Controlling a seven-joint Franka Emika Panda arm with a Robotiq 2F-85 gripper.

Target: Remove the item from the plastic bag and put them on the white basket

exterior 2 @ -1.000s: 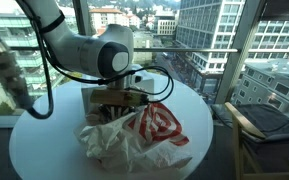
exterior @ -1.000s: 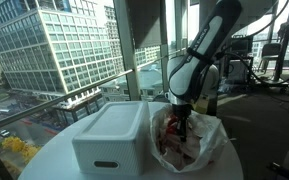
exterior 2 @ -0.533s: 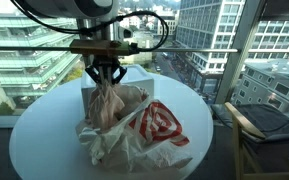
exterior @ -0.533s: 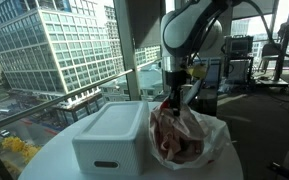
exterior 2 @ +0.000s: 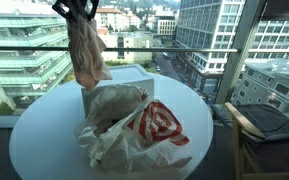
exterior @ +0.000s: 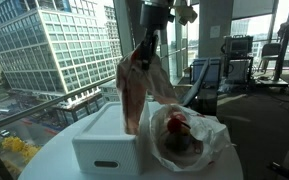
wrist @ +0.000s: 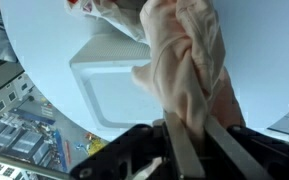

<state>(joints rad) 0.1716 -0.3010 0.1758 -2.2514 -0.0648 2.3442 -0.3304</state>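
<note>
My gripper [exterior: 144, 47] [exterior 2: 78, 12] [wrist: 191, 135] is shut on a peach-coloured cloth [exterior: 132, 88] [exterior 2: 86, 55] [wrist: 184, 55]. The cloth hangs limp high above the table, over the white basket [exterior: 102, 140] [exterior 2: 121, 78] [wrist: 109, 95]. The crinkled white plastic bag with red print [exterior: 189, 135] [exterior 2: 139, 128] lies open on the table beside the basket. Its edge shows at the top of the wrist view [wrist: 104, 10]. Something red shows inside the bag's mouth [exterior: 176, 128].
A round white table [exterior 2: 39, 140] [exterior: 54, 160] carries the bag and basket. Large windows with a railing surround it. A chair [exterior 2: 269, 125] stands beside the table, and lab equipment [exterior: 239, 55] stands behind it.
My gripper has risen high out of the bag with the cloth in it and moved sideways over the basket. The bag's far rim now stands up higher.
</note>
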